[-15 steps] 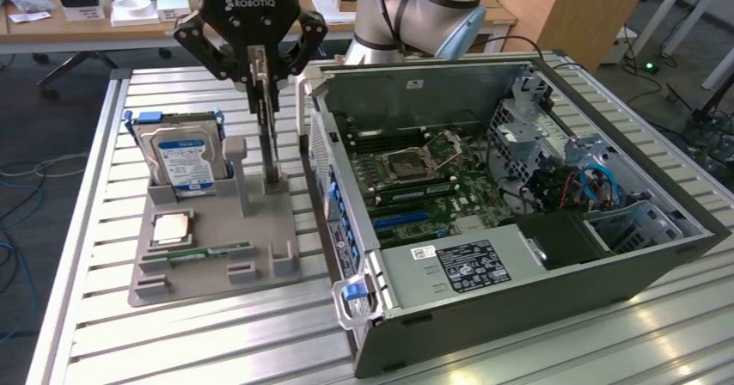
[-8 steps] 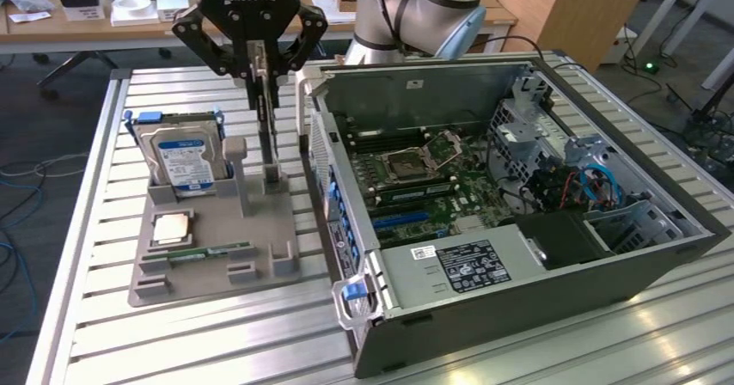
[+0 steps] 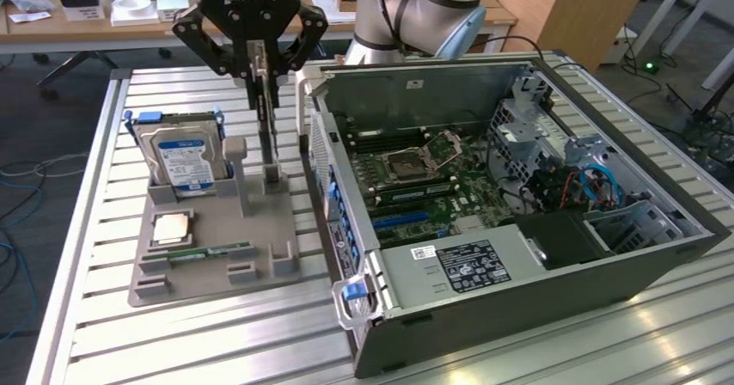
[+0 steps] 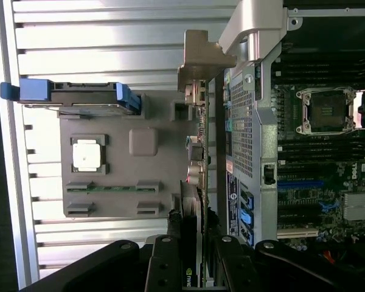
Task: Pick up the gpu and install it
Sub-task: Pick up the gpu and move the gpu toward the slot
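While the claw (image 3: 263, 76) grips the gpu (image 3: 267, 123) upright, hard drive (image 3: 184, 157) in gray holder (image 3: 218, 273)

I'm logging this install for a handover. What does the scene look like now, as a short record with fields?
end effector: closed on the gpu's upper edge
gpu: upright, edge-on, lower end at the holder's posts; not yet installed
holder: grey, beside the case
hard drive: upright in the holder, on the exterior view's left of the gpu
cpu: flat in the holder
memory stick: on its long edge, next to the cpu
case: open, motherboard exposed
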Controlling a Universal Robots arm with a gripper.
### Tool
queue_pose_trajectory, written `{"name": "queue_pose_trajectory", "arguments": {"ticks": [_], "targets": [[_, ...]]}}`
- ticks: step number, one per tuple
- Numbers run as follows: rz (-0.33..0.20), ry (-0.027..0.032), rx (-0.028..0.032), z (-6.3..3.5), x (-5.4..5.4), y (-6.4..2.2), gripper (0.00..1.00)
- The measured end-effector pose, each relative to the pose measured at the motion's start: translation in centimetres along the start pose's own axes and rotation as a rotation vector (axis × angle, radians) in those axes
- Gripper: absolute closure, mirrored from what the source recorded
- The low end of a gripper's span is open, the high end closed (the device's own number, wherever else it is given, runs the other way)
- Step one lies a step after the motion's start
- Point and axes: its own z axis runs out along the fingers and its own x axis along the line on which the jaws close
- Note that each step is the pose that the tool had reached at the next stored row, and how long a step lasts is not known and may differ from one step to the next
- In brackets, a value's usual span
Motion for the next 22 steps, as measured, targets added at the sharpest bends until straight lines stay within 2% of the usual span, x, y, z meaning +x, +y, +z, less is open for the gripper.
{"name": "queue_pose_trajectory", "arguments": {"ticks": [22], "targets": [[0.0, -0.0002, -0.0002, 0.09, -2.8, 0.19, 0.74]]}}
